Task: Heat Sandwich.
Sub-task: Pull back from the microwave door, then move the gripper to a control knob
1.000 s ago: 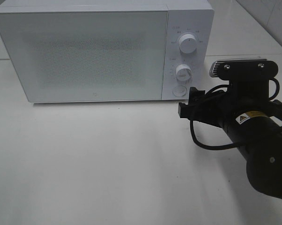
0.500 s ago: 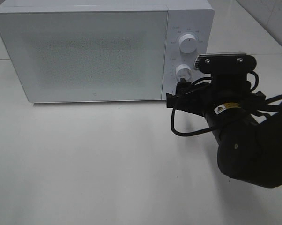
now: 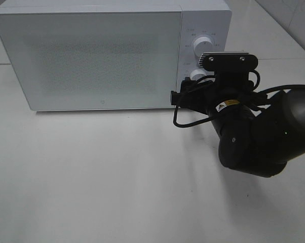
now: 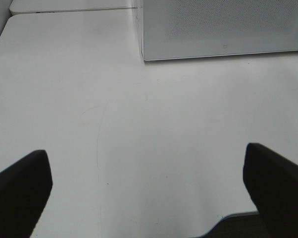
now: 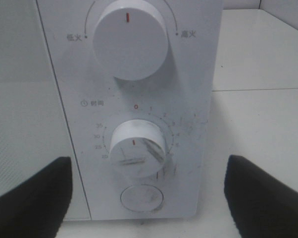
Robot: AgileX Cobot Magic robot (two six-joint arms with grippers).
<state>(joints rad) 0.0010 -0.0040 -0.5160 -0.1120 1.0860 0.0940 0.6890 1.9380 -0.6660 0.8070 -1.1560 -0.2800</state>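
Hovering right claw (image 5: 149,196), fingers apart, facing microwave (image 3: 102,55) timer dial (image 5: 138,148) labelled 时间, numbered 0 to 35; upper knob (image 5: 129,39) reading 低火, 高火. Holding left claw (image 4: 149,193) apart above desk (image 4: 139,124).

A white table (image 3: 91,172) is spread in front of the microwave (image 3: 97,55) and is evenly lit, with a soft shadow cast along the microwave's base. To the microwave's right a second white tabletop (image 3: 264,35) is butted against the first, and beyond it pale tiles (image 3: 297,15) are glimpsed.

Bright, diffuse overhead light washes out the white table (image 3: 91,177); a faint soft shadow lies under the arm (image 3: 254,136) at four o'clock. Slight haze throughout.
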